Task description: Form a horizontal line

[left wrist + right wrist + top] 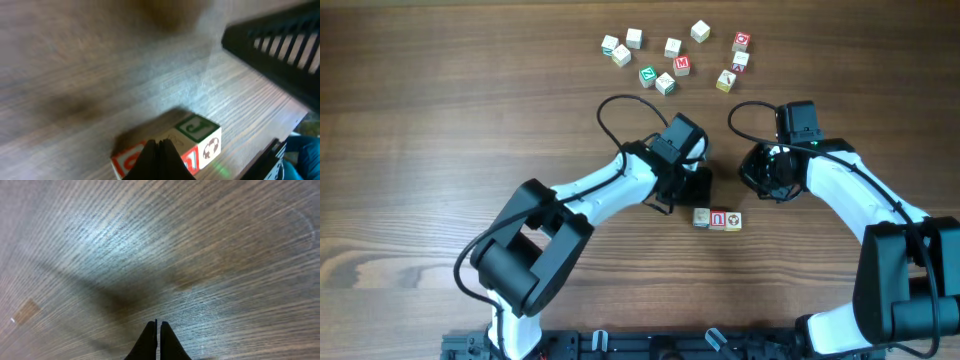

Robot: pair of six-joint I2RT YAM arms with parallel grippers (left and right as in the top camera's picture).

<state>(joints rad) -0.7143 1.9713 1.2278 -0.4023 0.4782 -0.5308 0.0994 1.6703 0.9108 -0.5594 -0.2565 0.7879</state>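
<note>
While three-cube row is sitting on counter, left arm is angling in beside it — left fingers pressing together, empty; right arm is bending inward, right fingers likewise closed.

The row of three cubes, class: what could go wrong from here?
1. The shut left gripper is right beside the row of three cubes; any sideways move could knock one out of line.
2. The left arm has its wrist close to the loose cubes behind it; swinging back might scatter them.
</note>
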